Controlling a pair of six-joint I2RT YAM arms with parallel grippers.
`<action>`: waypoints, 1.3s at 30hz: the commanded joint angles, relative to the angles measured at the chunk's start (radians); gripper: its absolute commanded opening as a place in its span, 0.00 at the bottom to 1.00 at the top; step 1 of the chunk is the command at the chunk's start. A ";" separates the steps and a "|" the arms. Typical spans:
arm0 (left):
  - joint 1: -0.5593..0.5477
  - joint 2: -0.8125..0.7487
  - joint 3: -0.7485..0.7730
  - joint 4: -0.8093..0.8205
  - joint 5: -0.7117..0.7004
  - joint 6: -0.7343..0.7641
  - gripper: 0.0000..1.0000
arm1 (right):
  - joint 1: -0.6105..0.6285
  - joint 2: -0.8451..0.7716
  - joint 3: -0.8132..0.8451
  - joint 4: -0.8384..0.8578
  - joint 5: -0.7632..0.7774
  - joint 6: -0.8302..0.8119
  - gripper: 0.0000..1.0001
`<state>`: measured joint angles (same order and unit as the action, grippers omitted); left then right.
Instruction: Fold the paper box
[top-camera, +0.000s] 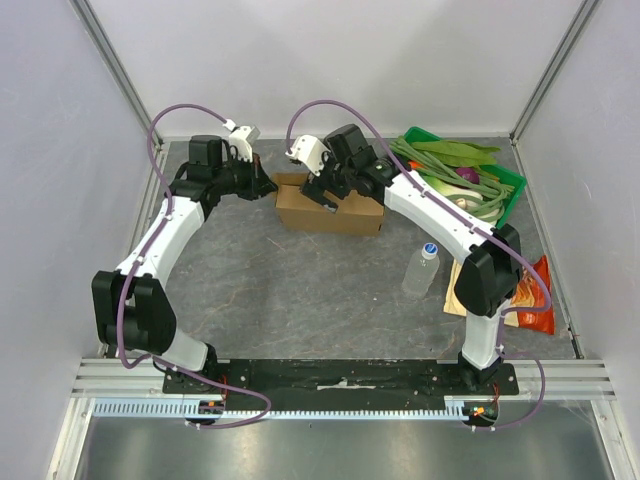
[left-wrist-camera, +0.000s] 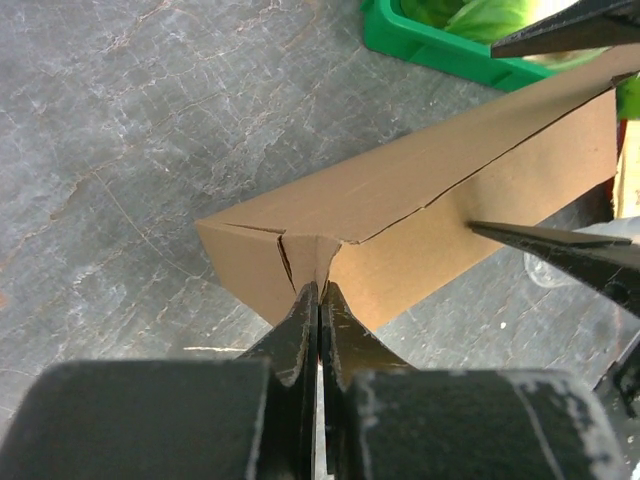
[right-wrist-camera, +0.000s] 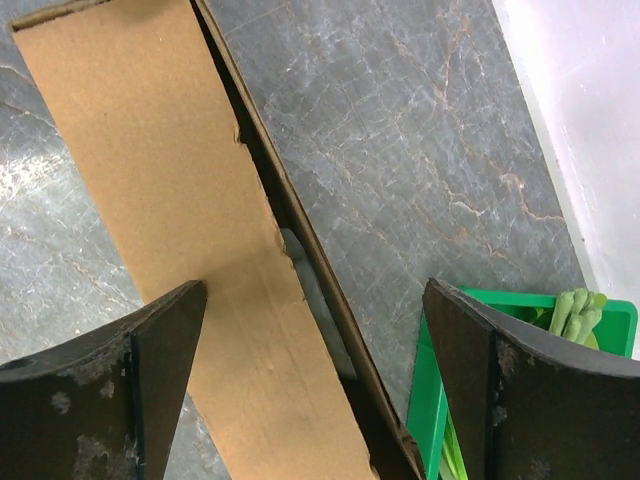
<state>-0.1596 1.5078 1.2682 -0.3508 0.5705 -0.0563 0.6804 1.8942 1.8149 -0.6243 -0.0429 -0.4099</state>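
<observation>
The brown cardboard paper box (top-camera: 330, 207) stands on the grey table at the back centre, partly formed into a long narrow shape. My left gripper (top-camera: 268, 186) is at its left end; in the left wrist view the gripper (left-wrist-camera: 320, 290) is shut on a small corner tab of the box (left-wrist-camera: 400, 210). My right gripper (top-camera: 322, 190) hovers over the box top, open. In the right wrist view its fingers (right-wrist-camera: 170, 330) straddle the top panel (right-wrist-camera: 180, 200) and the slit beside it.
A green tray (top-camera: 505, 180) of leafy vegetables stands at the back right, close to the box. A clear plastic bottle (top-camera: 421, 270) stands right of centre. An orange snack bag (top-camera: 530, 295) lies by the right arm's base.
</observation>
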 joint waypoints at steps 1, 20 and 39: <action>-0.017 -0.004 -0.007 0.055 0.014 -0.178 0.02 | 0.001 0.055 0.029 0.002 0.037 0.019 0.98; -0.098 -0.012 -0.033 0.013 -0.207 -0.148 0.02 | 0.001 0.051 0.041 0.001 0.064 0.016 0.98; -0.098 -0.009 -0.007 -0.063 -0.258 -0.085 0.02 | 0.002 0.054 0.052 -0.002 0.057 0.020 0.98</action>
<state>-0.2558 1.5070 1.2900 -0.3630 0.2981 -0.1226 0.6796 1.9133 1.8362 -0.5945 0.0090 -0.4000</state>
